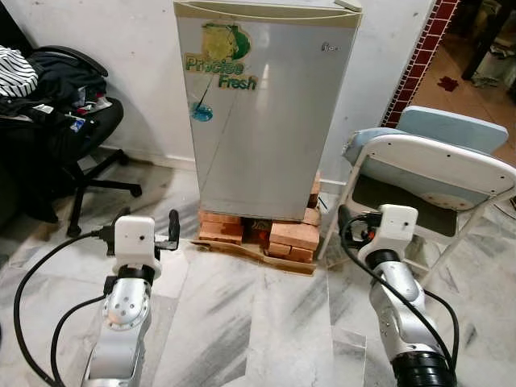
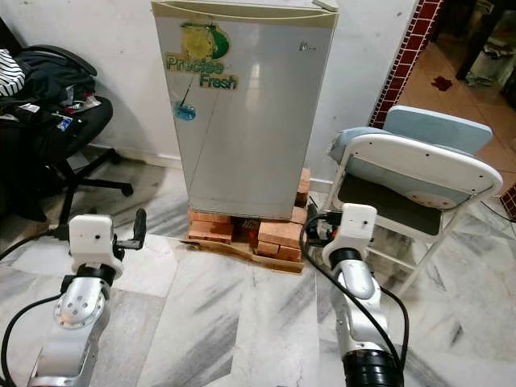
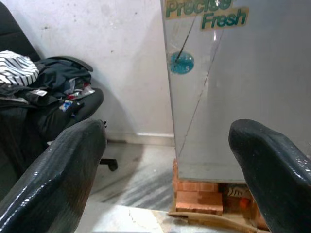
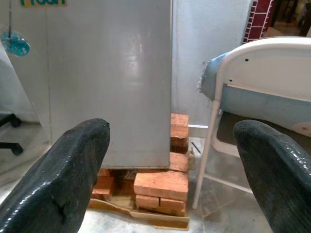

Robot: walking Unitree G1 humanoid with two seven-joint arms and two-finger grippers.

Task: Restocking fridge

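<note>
A small silver fridge (image 1: 266, 121) with a "Precise Fresh" sticker stands against the white wall, its door closed. It rests on a stack of red bricks (image 1: 278, 234). My left gripper (image 1: 147, 222) is held low in front of the fridge's left side, well short of it. In the left wrist view it (image 3: 165, 160) is open with nothing between the fingers. My right gripper (image 1: 361, 219) hovers near the fridge's lower right corner, beside the chair. The right wrist view shows it (image 4: 170, 160) open and empty too.
A black office chair (image 1: 64, 105) piled with clothes stands at the left. A white folding chair (image 1: 439, 161) with a pale blue cushion is close on the right, next to my right arm. Marble floor (image 1: 242, 322) lies between me and the fridge. A doorway opens at far right.
</note>
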